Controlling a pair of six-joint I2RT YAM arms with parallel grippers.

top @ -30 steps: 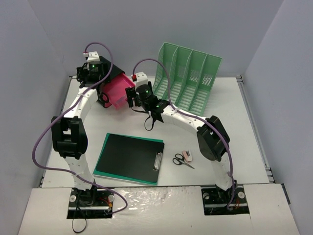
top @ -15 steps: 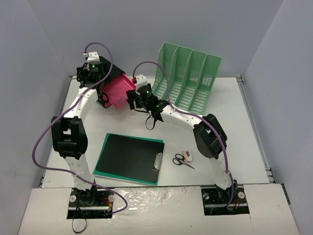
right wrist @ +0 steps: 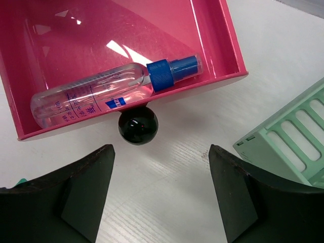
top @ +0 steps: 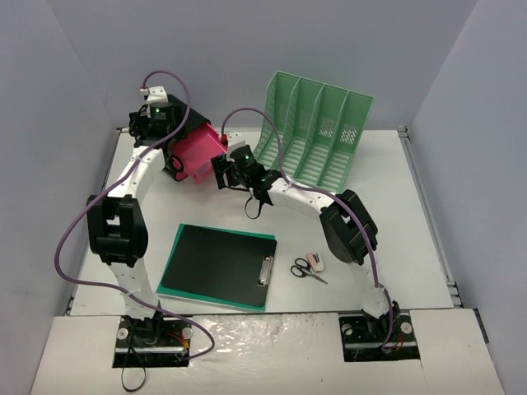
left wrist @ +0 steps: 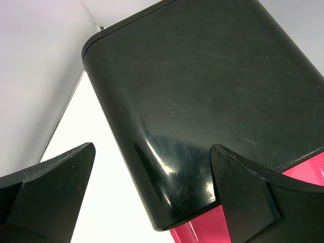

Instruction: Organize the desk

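Overhead, the left arm (top: pixel 123 222) rises from its base and folds toward the far left corner of the desk (top: pixel 395 214). This white tabletop lies under both arms and carries everything else. The left gripper (left wrist: pixel 152 149) points down at a glossy black casing (left wrist: pixel 192 101). Its jaws are spread wide and hold nothing, and a strip of white desk shows between the left finger (left wrist: pixel 50 187) and the casing. The right arm (top: pixel 346 230) stretches from its base diagonally leftward to the middle of the far side. The right gripper (right wrist: pixel 161 152) is parted and empty there, with bare desk between its fingers and a round black knob (right wrist: pixel 137 125) just ahead of them. That knob sits on the front wall of a pink drawer (right wrist: pixel 230 45), which is pulled out of the casing. In the drawer a clear spray bottle (right wrist: pixel 101 96) with a blue cap lies on its side along the front wall. Just right of the drawer stands an upright mint-green file rack (top: pixel 317 136). Near the bases a black clipboard (top: pixel 218 263) rests on a green folder (top: pixel 169 285). Scissors (top: pixel 306 270) and a pink eraser (top: pixel 315 262) lie touching, just right of the clipboard.
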